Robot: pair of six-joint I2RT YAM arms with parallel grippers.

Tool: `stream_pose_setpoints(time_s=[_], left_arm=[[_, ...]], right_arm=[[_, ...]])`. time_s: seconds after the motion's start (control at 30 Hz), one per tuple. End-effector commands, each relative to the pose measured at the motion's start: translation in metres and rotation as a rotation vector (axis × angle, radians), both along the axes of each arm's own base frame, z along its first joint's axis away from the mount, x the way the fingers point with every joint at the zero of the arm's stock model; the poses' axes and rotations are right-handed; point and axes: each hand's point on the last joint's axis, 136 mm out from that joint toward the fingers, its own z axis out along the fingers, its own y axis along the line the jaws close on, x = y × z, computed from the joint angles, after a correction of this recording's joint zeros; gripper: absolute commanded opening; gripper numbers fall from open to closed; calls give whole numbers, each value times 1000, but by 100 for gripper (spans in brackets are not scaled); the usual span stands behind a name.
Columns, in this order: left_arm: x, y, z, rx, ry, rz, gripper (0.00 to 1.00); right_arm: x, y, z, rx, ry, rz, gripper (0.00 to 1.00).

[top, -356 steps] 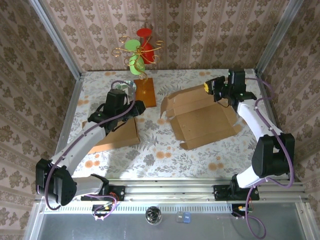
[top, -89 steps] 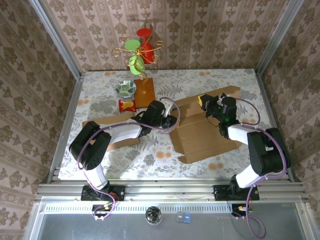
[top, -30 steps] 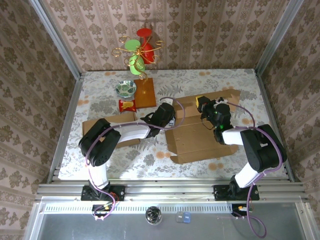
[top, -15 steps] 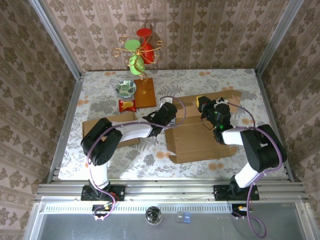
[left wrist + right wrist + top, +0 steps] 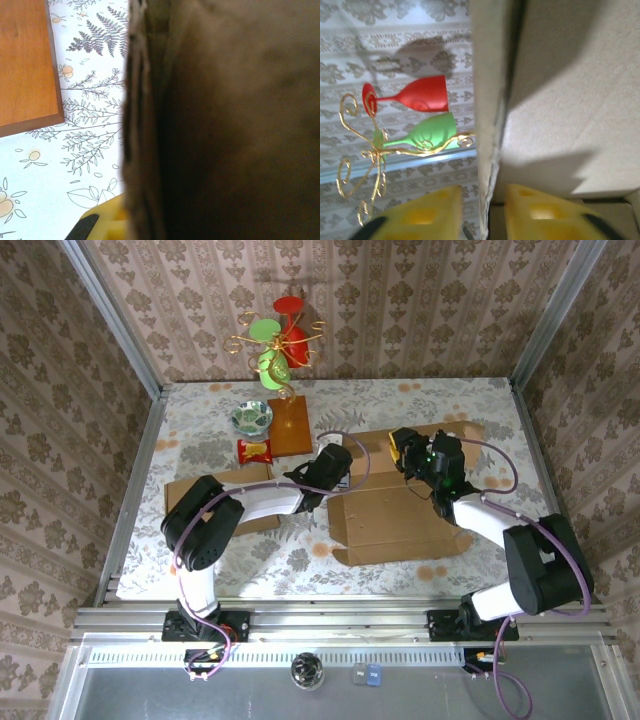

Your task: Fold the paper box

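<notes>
The paper box [image 5: 395, 520] is a flat brown cardboard blank lying right of the table's middle, with its back wall [image 5: 440, 435] raised. My left gripper [image 5: 338, 462] is at the box's left flap and shut on it. In the left wrist view one yellow finger [image 5: 102, 223] presses against dark cardboard [image 5: 225, 120], which hides the other finger. My right gripper [image 5: 405, 450] is at the back wall. In the right wrist view it [image 5: 485, 200] stands open, one yellow finger on each side of the wall's edge [image 5: 487, 100], with a gap on the left side.
A second flat cardboard piece [image 5: 215, 502] lies under my left arm. At the back stand a wooden board [image 5: 290, 426], a bowl [image 5: 251, 417], a red packet [image 5: 255, 450] and a gold wire stand with red and green goblets [image 5: 278, 340]. Metal rails edge the table.
My right gripper has opened off the box's back wall and now only straddles it. My left gripper has closed on the left flap, and the box has slid slightly left.
</notes>
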Motion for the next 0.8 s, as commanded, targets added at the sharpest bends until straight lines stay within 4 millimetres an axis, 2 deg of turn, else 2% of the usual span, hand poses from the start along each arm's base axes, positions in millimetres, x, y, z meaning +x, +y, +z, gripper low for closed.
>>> stream_pose_setpoints(time_s=[0.0,0.1,0.23,0.37,0.53,0.67,0.77], left_arm=[[1,1,23,-49,-13,-1,0],[1,6,28,-28,-7,4,0],[1,7,40,-66,-10,-6,0],[3,12,50,-126,41,-14,0],[6,15,67,-182,88,-38,0],[10,21,79,-283,156,-51,0],[14,25,90,-372,201,-71,0]], right_arm=[[-9,-7,20,-57,8,14,55],[-17,-22,38,-120,9,-7,63],[-33,-52,58,-165,8,-67,67],[-50,-87,83,-239,-8,-125,67],[-67,-120,110,-414,14,-144,62],[-76,-141,144,-566,-10,-189,61],[-74,-148,172,-646,-60,-207,60]])
